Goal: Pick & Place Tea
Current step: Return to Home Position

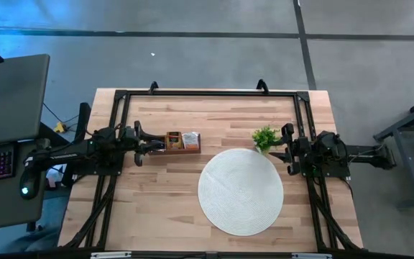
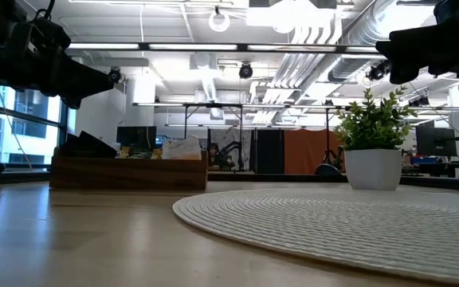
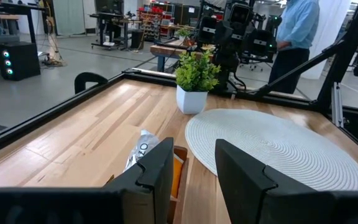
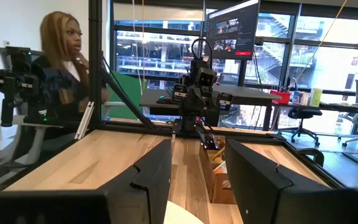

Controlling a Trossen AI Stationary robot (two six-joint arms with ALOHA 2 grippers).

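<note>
Tea packets sit in a brown wooden divided tray (image 1: 182, 142) on the table's middle left: a white one (image 1: 190, 139) and an orange-brown one (image 1: 172, 138). The left wrist view shows a white packet (image 3: 144, 151) and an orange one (image 3: 178, 172) standing in the tray. My left gripper (image 1: 149, 146) is open and raised over the tray's left end, touching nothing. My right gripper (image 1: 282, 149) is open and raised at the table's right side, beside the small green plant (image 1: 265, 137). In the right wrist view the tray (image 4: 218, 174) lies far ahead.
A round white woven mat (image 1: 240, 190) lies right of the table's middle, toward the near edge. The potted plant (image 2: 373, 149) stands at the mat's far right rim. A black frame runs along the table's edges. People (image 4: 61, 68) are in the room beyond the table.
</note>
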